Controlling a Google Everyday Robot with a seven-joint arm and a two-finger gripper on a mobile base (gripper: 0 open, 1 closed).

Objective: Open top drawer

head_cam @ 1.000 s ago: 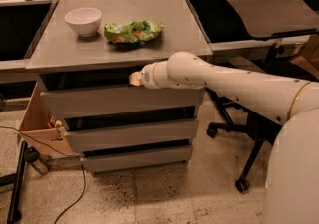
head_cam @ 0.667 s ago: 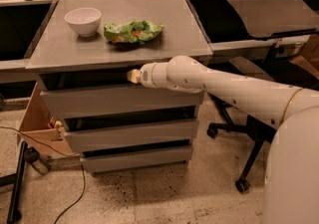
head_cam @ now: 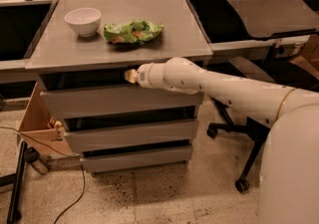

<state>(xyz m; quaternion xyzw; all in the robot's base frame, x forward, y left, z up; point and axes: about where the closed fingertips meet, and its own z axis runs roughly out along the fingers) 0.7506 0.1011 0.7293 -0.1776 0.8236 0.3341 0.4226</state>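
The top drawer [head_cam: 94,101] is the tallest, widest grey front just under the grey cabinet top. It stands a little forward of the cabinet, with a dark gap above its upper edge. My white arm reaches in from the right, and my gripper [head_cam: 130,75] sits in that dark gap at the drawer's upper edge, near the middle. Only its pale tip shows past the wrist.
A white bowl [head_cam: 83,21] and a green chip bag [head_cam: 132,31] lie on the cabinet top [head_cam: 174,39]. Two shorter drawer fronts [head_cam: 129,135] sit below. A cardboard box [head_cam: 37,123] stands at the left, cables on the floor, an office chair base [head_cam: 234,133] at the right.
My arm and gripper have shifted slightly left along the top drawer's upper edge. The drawer front looks about the same.
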